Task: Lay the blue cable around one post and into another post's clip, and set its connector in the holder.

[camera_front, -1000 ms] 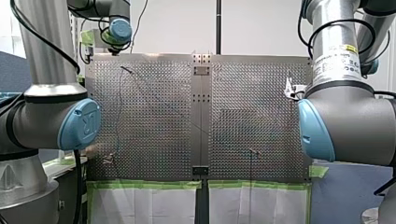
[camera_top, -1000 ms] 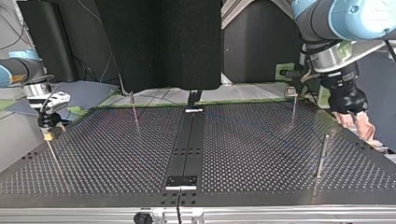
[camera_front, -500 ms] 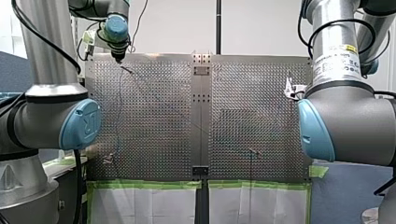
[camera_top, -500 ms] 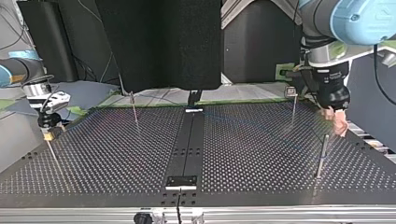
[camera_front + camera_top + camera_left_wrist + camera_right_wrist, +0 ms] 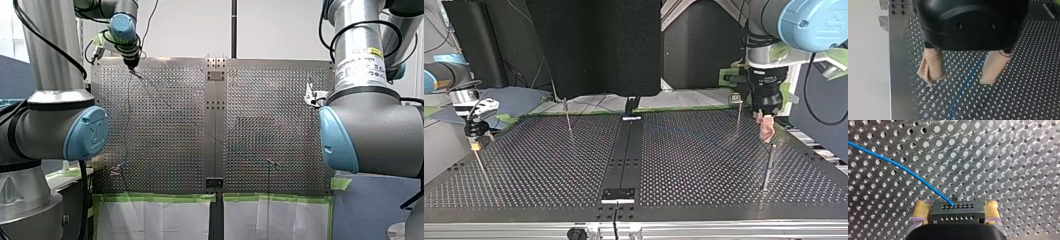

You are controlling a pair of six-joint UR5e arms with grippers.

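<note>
The blue cable (image 5: 965,82) lies on the perforated plate and passes between the beige pads of my left gripper (image 5: 958,81), which hangs open just above it. In the top view that gripper (image 5: 766,131) points down beside a clip-topped post (image 5: 738,114) and a plain post (image 5: 769,167). My right gripper (image 5: 955,206) has its yellow pads against both sides of the black connector (image 5: 958,213), shut on it above the plate. The cable (image 5: 910,172) runs out of the connector's face. In the top view this gripper (image 5: 474,142) stands at the left edge.
Two more thin posts (image 5: 567,117) (image 5: 479,162) stand on the plate. A dark centre strip (image 5: 624,155) carries a small black bracket (image 5: 619,194) at its near end and another (image 5: 631,118) at its far end. Green tape lines the plate's far edge.
My left arm has swung in from the table's edge over the plate, and its gripper has turned to point down above the cable. My right arm has not moved.
</note>
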